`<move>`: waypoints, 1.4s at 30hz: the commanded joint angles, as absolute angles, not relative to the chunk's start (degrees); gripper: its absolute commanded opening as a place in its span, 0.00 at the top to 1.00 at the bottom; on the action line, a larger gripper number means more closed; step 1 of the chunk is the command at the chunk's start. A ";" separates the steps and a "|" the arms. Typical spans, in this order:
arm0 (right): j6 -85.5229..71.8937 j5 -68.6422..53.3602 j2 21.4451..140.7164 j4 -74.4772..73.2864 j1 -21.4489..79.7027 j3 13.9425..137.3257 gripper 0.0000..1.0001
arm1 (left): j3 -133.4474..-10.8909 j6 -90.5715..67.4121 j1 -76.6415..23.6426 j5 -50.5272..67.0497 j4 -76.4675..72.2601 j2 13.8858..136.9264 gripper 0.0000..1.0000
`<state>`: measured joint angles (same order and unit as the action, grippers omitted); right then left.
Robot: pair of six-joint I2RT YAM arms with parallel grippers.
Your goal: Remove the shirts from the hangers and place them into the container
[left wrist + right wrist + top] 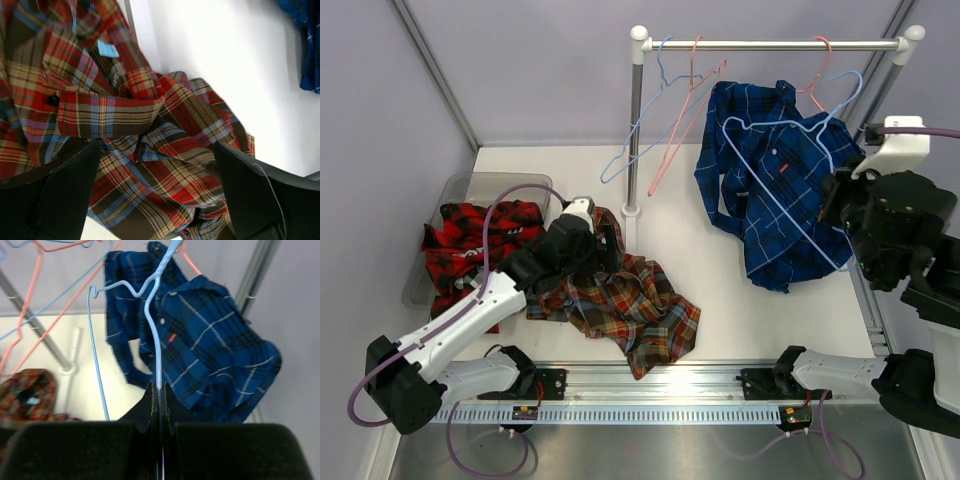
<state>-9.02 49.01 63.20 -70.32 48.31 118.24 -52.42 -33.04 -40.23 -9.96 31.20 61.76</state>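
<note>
The left gripper hung spread over the tartan shirt, beside the container. The right gripper pinched a light-blue hanger; the blue shirt hung behind it on a pink one.

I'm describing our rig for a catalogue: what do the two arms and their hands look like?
Both arms have white link shells with black joint housings: the left arm and the right arm. A purple cable loops along the left arm, and another runs to the right. The left hand has broad, flat black fingers. The right hand has black fingers narrowing to thin tips.
</note>
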 commanded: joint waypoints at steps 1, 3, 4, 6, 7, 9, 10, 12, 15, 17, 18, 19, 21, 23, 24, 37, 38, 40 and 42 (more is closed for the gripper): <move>-2.30 59.41 66.17 -62.86 48.25 117.07 1.00 | -48.52 -37.34 -37.71 -0.35 20.75 61.35 0.01; 1.83 59.33 68.46 -59.09 48.25 117.94 1.00 | -47.73 -37.88 -37.62 1.84 18.47 61.44 0.01; 2.98 58.89 69.25 -57.58 48.25 118.38 1.00 | -47.03 -38.49 -37.62 2.37 17.76 61.35 0.01; 6.49 58.36 72.50 -54.86 48.25 120.93 1.00 | -46.58 -38.93 -37.62 2.72 16.71 61.08 0.01; 8.07 58.36 73.64 -53.45 48.25 121.72 1.00 | -46.41 -39.20 -37.62 2.99 16.44 61.00 0.01; 11.85 58.10 77.24 -50.29 48.25 124.79 1.00 | -45.79 -39.37 -37.53 3.69 15.82 60.82 0.01; 13.34 57.83 78.21 -48.79 48.25 125.59 1.00 | -45.53 -39.46 -37.53 3.95 15.56 60.65 0.01; 16.16 57.74 81.90 -47.20 48.25 129.10 1.00 | -44.65 -39.81 -37.53 4.83 15.12 60.03 0.01; 19.86 58.97 86.30 -44.57 47.82 132.45 1.00 | -43.33 -40.08 -37.53 5.62 15.20 58.19 0.01; 20.83 58.28 88.49 -43.16 46.68 133.24 1.00 | -42.72 -40.43 -37.53 6.15 15.03 55.73 0.01; 21.00 56.79 89.20 -42.28 46.23 133.42 1.00 | -42.37 -40.52 -37.62 6.33 15.20 54.85 0.01; 21.09 56.34 91.04 -41.93 45.71 134.11 1.00 | -42.28 -40.60 -37.62 6.59 15.38 53.36 0.01; 20.40 54.94 93.33 -43.14 43.69 135.61 1.00 | -42.45 -40.52 -37.62 6.24 16.78 52.21 0.01; 17.60 52.40 96.31 -45.17 42.02 137.71 1.00 | -42.54 -40.52 -37.53 6.07 18.10 50.64 0.01; 17.06 51.69 96.94 -45.70 40.71 137.55 1.00 | -42.54 -40.52 -37.53 5.80 18.71 50.02 0.01; 6.60 44.48 94.58 -46.06 39.29 124.73 1.00 | -44.39 -39.73 -37.53 2.90 23.82 45.00 0.01; 5.46 44.04 93.61 -46.23 39.37 122.80 1.00 | -44.12 -39.90 -37.53 2.90 23.73 45.17 0.01; 4.31 43.51 92.55 -46.32 39.37 121.03 1.00 | -43.68 -40.25 -37.53 3.16 23.12 45.44 0.01; 2.99 42.19 90.45 -46.15 39.38 118.40 1.00 | -42.98 -40.60 -37.62 3.08 22.33 45.53 0.01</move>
<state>6.50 45.71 93.78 -45.69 39.68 120.99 -42.30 -40.07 -37.74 3.62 24.45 45.34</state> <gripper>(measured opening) 0.023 0.984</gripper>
